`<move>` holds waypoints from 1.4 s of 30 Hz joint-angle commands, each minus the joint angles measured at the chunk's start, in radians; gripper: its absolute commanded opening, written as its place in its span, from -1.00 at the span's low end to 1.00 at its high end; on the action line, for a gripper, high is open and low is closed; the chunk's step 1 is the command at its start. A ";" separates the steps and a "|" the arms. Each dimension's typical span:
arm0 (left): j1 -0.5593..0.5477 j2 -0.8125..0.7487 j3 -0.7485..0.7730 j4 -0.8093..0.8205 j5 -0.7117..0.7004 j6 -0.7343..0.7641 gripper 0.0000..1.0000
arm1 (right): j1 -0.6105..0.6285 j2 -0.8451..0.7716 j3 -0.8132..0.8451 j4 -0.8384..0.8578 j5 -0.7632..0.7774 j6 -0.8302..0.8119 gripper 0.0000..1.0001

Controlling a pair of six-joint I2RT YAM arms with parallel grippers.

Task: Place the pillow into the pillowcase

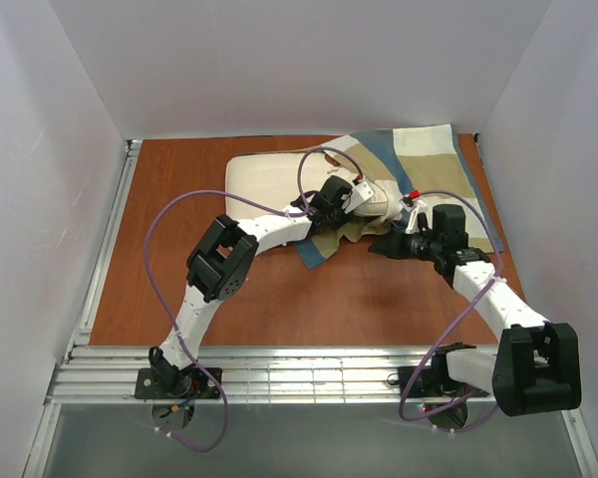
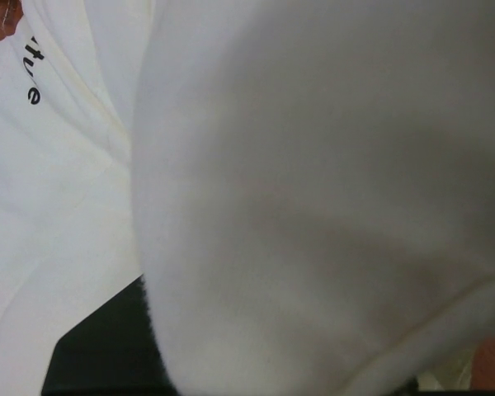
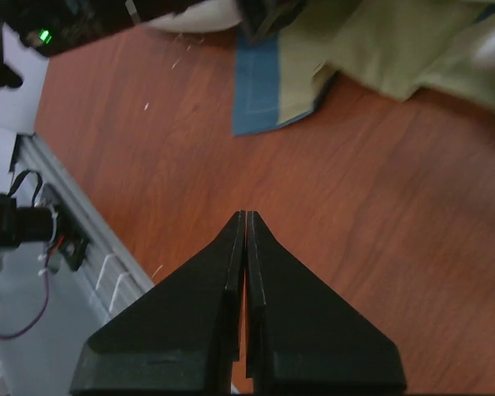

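Well, the pillow (image 1: 264, 179) lies flat at the far side of the wooden table (image 1: 279, 309). Its left part is bare cream cloth, and its right end is tucked under the pillowcase (image 1: 429, 164). The pillowcase, in blue, tan and cream blocks, spreads toward the far right corner, and a rumpled tan and blue flap of it trails toward the near side between the two arms.

The left gripper (image 1: 364, 199) reaches in from the left to where the pillow meets the mouth of the case, its tip against a bunched cream bulge. Its wrist camera is almost filled by blurred white cloth pressed close. To the left there is the pillow's smoother surface (image 2: 58, 206) with a few dark printed letters, and a black finger (image 2: 99, 355) shows at the bottom edge. The tips are buried in fabric, so I cannot tell whether that pincer is pinching anything.

The right gripper (image 1: 382, 245) sits just to the right of the trailing flap, pointing left. From its wrist, the two black fingers (image 3: 245, 216) are pressed together with nothing between them, over bare wood (image 3: 396, 206). The pillowcase's blue-edged corner (image 3: 260, 91) lies a little beyond the tips, apart from them.
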 commanded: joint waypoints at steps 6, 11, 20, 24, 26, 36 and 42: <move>0.015 0.056 -0.001 -0.227 0.002 -0.140 -1.00 | 0.024 -0.034 0.045 -0.109 -0.037 -0.069 -0.97; 0.015 0.001 -0.065 -0.221 0.060 -0.140 -1.00 | 0.010 -0.045 0.131 -0.106 0.363 -0.211 -0.33; 0.017 -0.012 -0.085 -0.209 0.080 -0.124 -1.00 | 0.010 0.127 0.309 -0.078 0.459 -0.330 0.21; 0.017 -0.001 -0.076 -0.209 0.074 -0.118 -1.00 | 0.012 0.180 0.346 -0.103 0.423 -0.301 0.19; 0.017 0.004 -0.073 -0.209 0.079 -0.123 -1.00 | 0.012 0.205 0.364 -0.101 0.443 -0.296 0.01; 0.017 0.014 -0.071 -0.209 0.091 -0.135 -1.00 | 0.013 0.306 0.441 -0.113 0.353 -0.291 -0.97; 0.018 0.022 -0.060 -0.209 0.099 -0.141 -1.00 | 0.016 0.205 0.415 -0.122 0.180 -0.204 -0.97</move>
